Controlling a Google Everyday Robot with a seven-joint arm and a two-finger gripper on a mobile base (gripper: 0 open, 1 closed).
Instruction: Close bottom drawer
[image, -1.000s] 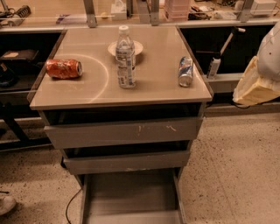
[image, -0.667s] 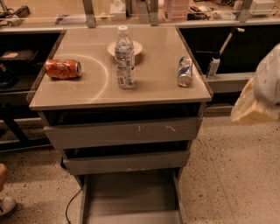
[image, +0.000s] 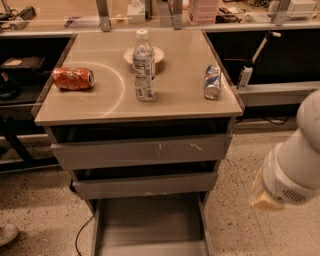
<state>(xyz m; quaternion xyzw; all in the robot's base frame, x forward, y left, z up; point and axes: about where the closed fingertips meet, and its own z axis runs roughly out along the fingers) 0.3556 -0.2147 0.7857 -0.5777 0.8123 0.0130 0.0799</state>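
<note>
Camera view: the bottom drawer (image: 150, 222) is standing pulled out at the cabinet's foot. It is stiff metal, probably sliding easily, so I am judging its low front panel the place to push. My arm (image: 290, 170) is dropping from tabletop height to beside the drawers. My gripper is in view, but I cannot tell its state.

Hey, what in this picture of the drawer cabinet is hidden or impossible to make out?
1. Arm: only partly visible in the camera view. The gripper and a white arm segment show, right of the bottom drawer, running off the right edge; the gripper's state can't be made out.
2. The bottom drawer's front panel is cut by the bottom edge.
3. Top drawer and middle drawer insides: hidden under the tabletop and the drawer above.
4. Blue can: label too blurred.
</note>
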